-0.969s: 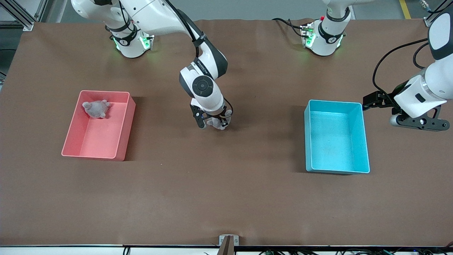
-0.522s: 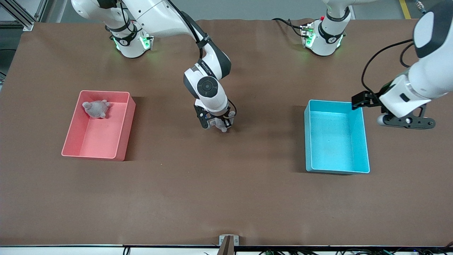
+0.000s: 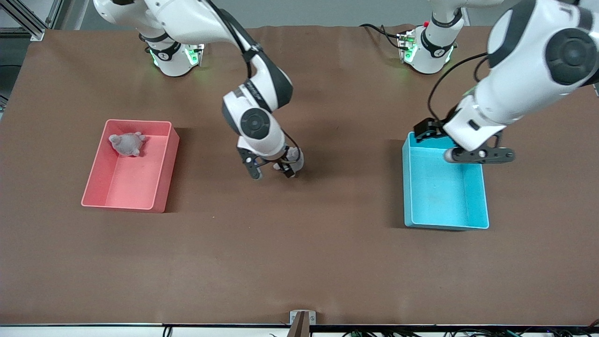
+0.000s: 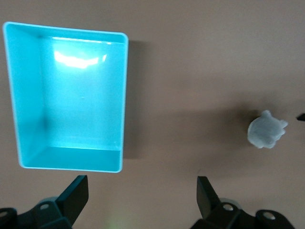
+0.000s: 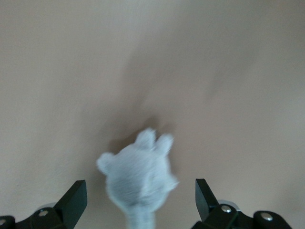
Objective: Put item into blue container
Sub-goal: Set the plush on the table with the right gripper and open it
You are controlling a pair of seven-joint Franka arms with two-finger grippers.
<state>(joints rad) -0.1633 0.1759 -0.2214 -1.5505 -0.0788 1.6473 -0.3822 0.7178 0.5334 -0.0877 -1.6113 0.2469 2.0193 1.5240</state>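
A small grey plush toy (image 3: 294,157) lies on the brown table mid-way between the two bins. My right gripper (image 3: 271,171) hangs over it, open, and in the right wrist view the toy (image 5: 140,181) sits between the spread fingers without touching them. The blue container (image 3: 440,196) stands toward the left arm's end of the table, with nothing inside. My left gripper (image 3: 477,156) is open and holds nothing, over the container's rim that lies farthest from the front camera. The left wrist view shows the container (image 4: 81,105) and the toy (image 4: 267,130) well apart.
A pink-red bin (image 3: 131,187) stands toward the right arm's end of the table, with a second grey plush toy (image 3: 126,143) in its corner farthest from the front camera. Both arm bases and cables sit along the table edge farthest from the front camera.
My right gripper has opened and let the toy go onto the table, shifting slightly toward the pink-red bin. My left arm has swung in from outside the blue container to over its rim.
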